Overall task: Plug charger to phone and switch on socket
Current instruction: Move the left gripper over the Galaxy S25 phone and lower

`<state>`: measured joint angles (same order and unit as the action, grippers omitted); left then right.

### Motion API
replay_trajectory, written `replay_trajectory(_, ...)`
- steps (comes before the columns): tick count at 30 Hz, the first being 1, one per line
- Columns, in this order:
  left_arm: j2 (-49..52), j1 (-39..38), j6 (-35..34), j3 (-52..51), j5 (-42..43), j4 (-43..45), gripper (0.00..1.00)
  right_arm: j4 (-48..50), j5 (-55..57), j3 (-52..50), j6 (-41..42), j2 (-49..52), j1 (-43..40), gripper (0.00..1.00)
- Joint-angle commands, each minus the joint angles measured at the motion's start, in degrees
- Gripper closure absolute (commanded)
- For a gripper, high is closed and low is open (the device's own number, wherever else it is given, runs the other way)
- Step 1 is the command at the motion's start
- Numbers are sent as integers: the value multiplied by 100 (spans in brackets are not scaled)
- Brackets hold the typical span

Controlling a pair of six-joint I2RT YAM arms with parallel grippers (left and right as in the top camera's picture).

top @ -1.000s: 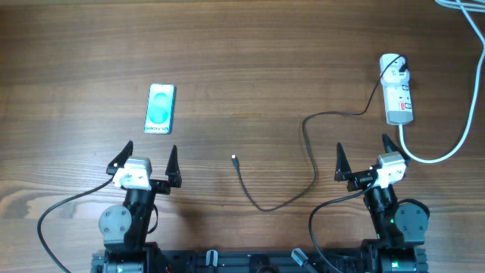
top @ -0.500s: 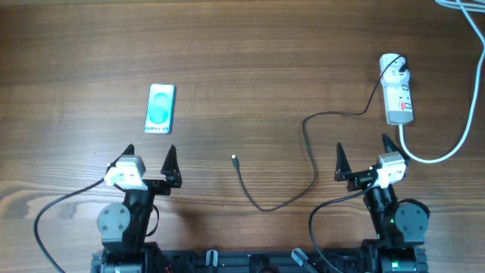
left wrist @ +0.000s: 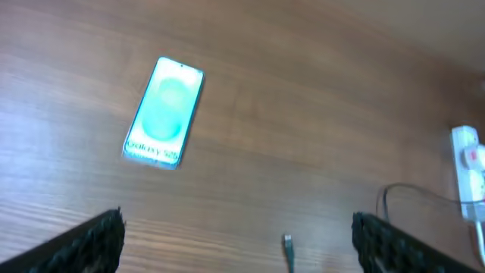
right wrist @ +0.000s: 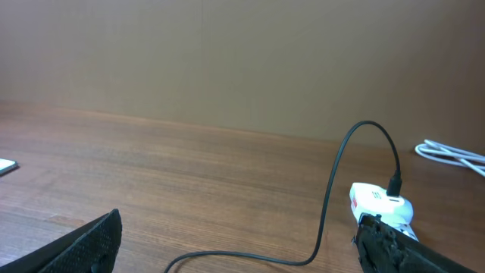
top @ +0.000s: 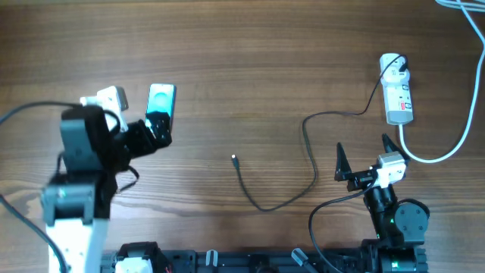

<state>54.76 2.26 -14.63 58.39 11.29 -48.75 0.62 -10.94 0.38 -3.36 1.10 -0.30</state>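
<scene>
The left claw (left wrist: 236,221) had been swung forward and was held wide open, empty, at the near end of the phone (top: 161,100). The right claw (top: 363,146) was left unmoved, open and empty. The charger (top: 314,178) was left lying on the counter (top: 242,61), plugged into the socket (top: 397,98).

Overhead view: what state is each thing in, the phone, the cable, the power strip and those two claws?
phone: flat on the table, screen lit, nothing plugged in.
charger: adapter in the socket, free end loose on the table.
socket: charger plugged in; switch position too small to tell.
left gripper: open, empty, near the phone.
right gripper: open, empty.
</scene>
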Motion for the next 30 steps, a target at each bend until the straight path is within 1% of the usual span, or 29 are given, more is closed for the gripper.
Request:
replay_trajectory(1, 960, -24, 249, 1471, 109, -675, 0, 20, -55, -9, -76, -46, 24, 0)
replay_trajectory(4, 1545, -24, 249, 2455, 107, -1307, 0, 20, -55, -9, -76, -46, 24, 0)
replay_trajectory(5, 1641, -24, 249, 2636, 103, -1346, 0, 20, -55, -9, -79, -46, 24, 0)
replay_trajectory(8, 1672, -24, 243, 2693, 105, -1067, 0, 20, -55, -9, -76, -46, 24, 0)
replay_trajectory(13, 1672, -24, 240, 2693, 107, -1080, 0, 20, -55, -9, -79, -46, 24, 0)
replay_trajectory(14, 1672, -24, 240, 2693, 107, -1139, 23, 20, -55, -9, -76, -46, 24, 0)
replay_trajectory(15, 1687, -24, 240, 2691, 105, -1174, 62, 20, -55, -9, -79, -46, 24, 1)
replay_trajectory(16, 1709, -24, 240, 2691, 105, -1224, 93, 20, -55, -9, -76, -46, 24, 0)
replay_trajectory(17, 1759, -24, 240, 2691, 105, -1261, 96, 20, -55, -9, -79, -46, 24, 0)
replay_trajectory(22, 2341, -28, 214, 2691, 52, -1438, 96, 20, -55, -9, -76, -46, 24, 0)
replay_trajectory(25, 2931, -28, 63, 2691, -354, -1537, 96, 20, -55, -9, -76, -46, 24, 0)
replay_trajectory(30, 3834, -28, 66, 2691, -844, -1482, 96, 20, -55, -9, -76, -46, 24, 0)
